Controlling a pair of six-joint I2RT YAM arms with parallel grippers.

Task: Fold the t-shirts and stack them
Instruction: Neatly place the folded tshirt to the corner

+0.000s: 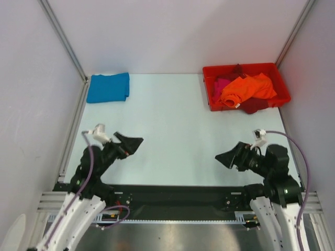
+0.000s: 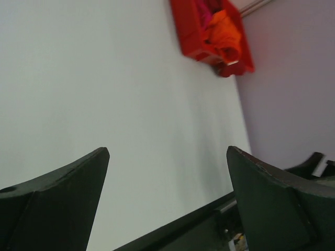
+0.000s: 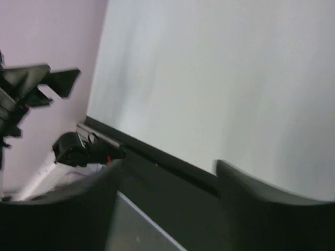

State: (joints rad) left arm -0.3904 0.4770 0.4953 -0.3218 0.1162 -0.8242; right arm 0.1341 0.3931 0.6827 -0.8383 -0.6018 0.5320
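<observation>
Teal-blue cloth t-shirt (image 1: 108, 87): folded into a flat rectangle, lying alone in the upper left of the top view. It sits in the table's far left corner, close to the metal frame post (image 1: 63, 36). Neither arm touches it.

The other shirts are bunched in the rigid red plastic bin (image 1: 238, 66), upper right of the same view. The bright orange t-shirt (image 1: 246, 89) is crumpled on top. The magenta-pink t-shirt (image 1: 220, 86) shows at its left. The dark red t-shirt (image 1: 255, 106) spills over the bin's near rim. Bin and teal shirt are well apart, at opposite far corners.

Between them and the arms I see only the pale white table top (image 1: 178, 120).

Left gripper (image 1: 133, 145): lower left of the top view, above the near table edge and pointing inward. On its wrist camera the two dark fingers (image 2: 63, 204) stand spread wide, with bare table between them and nothing held. The red bin shows at the upper right of that frame.

Right gripper (image 1: 226, 157): lower right of the top view, pointing inward toward the left one and well apart from it. Its wrist camera is blurred. The fingers (image 3: 261, 204) are parted, with only the table edge and base rail between them, so it grips nothing.
</observation>
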